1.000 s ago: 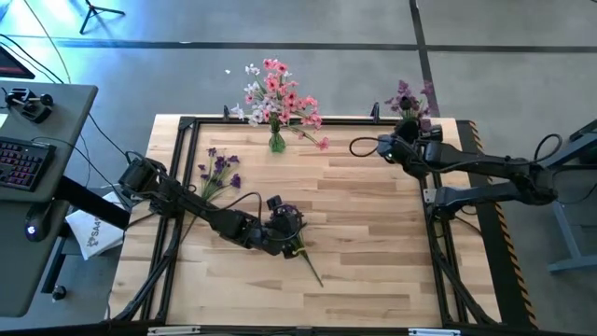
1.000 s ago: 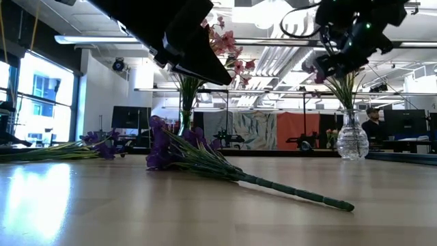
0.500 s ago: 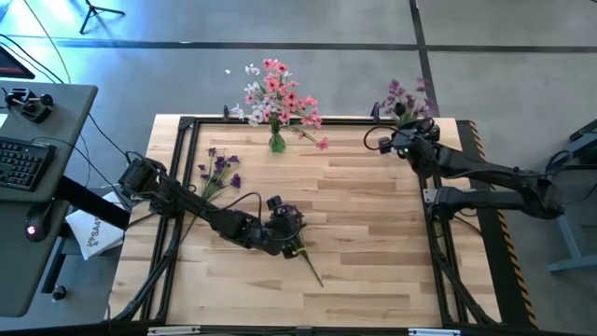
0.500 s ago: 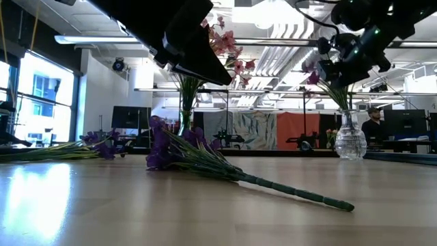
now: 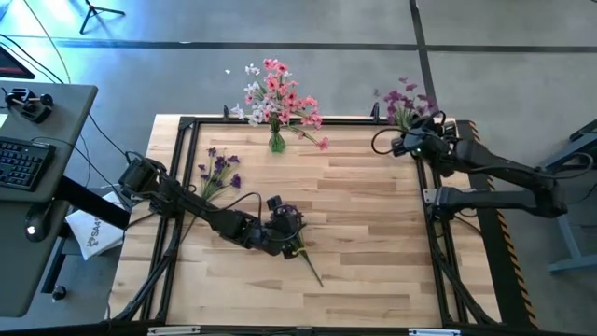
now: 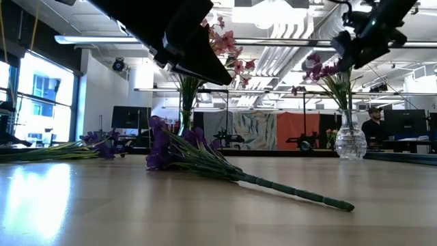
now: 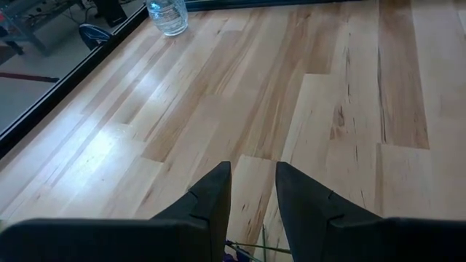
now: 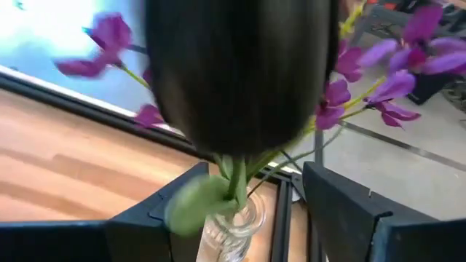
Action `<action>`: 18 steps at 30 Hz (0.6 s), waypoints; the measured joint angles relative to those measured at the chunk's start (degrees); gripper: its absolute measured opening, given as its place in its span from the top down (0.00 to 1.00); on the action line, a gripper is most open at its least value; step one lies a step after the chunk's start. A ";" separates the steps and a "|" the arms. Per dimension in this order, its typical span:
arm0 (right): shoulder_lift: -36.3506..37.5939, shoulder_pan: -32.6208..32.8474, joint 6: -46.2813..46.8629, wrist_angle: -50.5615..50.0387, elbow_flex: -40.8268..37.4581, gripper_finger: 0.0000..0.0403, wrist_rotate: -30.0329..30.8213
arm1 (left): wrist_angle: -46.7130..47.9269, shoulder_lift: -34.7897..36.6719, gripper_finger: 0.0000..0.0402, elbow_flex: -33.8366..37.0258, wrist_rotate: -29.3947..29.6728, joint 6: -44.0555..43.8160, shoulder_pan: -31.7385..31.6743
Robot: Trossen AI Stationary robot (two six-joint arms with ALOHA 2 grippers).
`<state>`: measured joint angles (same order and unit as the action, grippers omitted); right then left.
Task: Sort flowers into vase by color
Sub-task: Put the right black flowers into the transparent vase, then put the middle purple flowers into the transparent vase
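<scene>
**Operator:** While the right gripper [image 5: 431, 142] hangs beside the clear vase [image 6: 350, 142] at the far right corner of the bench [image 5: 364, 243], what is its state?

**Technician:** Its fingers stand apart. The purple sprigs [image 5: 408, 97] stand in that vase, stems down, blossoms fanned above the rim. The gripper is around the stems, not closed on them.

**Operator:** And the left gripper [image 5: 284, 227]?

**Technician:** It sits low over the loose purple sprig [image 6: 205, 158] near mid-bench. Its fingers [image 7: 211, 204] are parted only a little. They do not pinch the sprig; only a trace of stem and blossom shows at their base.

**Operator:** Which relation governs the next pick?

**Technician:** The sprig's long axis. Blossoms lie under the left gripper; the stem runs away from it toward the near edge, slanting right. The left arm is plainly nearer. The purple vase lies well apart, on the right arm's side.

**Operator:** Remaining stock?

**Technician:** Another purple bunch [image 5: 218, 172] lies on the left side of the bench. The pink and white flowers [image 5: 275, 93] stand in the far centre vase [image 5: 277, 143], with one pink sprig [image 5: 312, 138] leaning out of it to the right.
</scene>
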<state>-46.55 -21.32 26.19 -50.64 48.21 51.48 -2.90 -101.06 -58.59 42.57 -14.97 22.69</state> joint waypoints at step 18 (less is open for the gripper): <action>-0.01 12.87 8.34 -20.48 21.18 0.61 -4.51 | 5.57 10.21 0.76 0.04 0.07 4.55 10.56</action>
<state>-46.57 -8.45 34.53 -71.11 69.40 46.97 2.67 -90.84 -58.54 42.64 -10.42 33.25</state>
